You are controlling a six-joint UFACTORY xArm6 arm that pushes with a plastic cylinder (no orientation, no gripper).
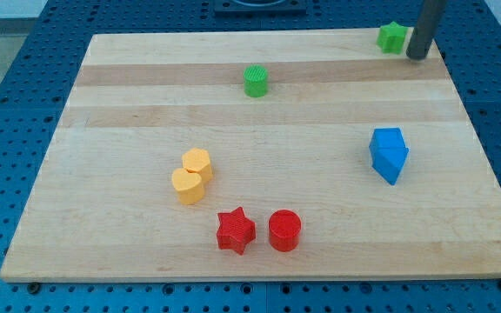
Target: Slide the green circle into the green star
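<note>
Green star (pixel 392 36), going by its jagged outline at this small size: far up at the view's top right, close to the counter's (pixel 320 226) back edge. Just to its right, touching or nearly so, my tip (pixel 417 56), the lower end of the tool, a plain dark rod coming down from the view's top; pinching nothing, only standing beside the block.

Well to the left and a little lower, green circle (pixel 256 80), with a rounder outline, alone on the pale wood and well apart from the star.

Further down on the view's right, two blue blocks touching, a cube and a triangle. Left of centre, two yellow blocks pressed together: one (pixel 197 163) above and slightly right, the other (pixel 187 186) below it. Near the bottom edge, a red star (pixel 235 230) and a red circle (pixel 284 230) side by side, close but apart.

Around the counter, a blue perforated base (pixel 7 104).
</note>
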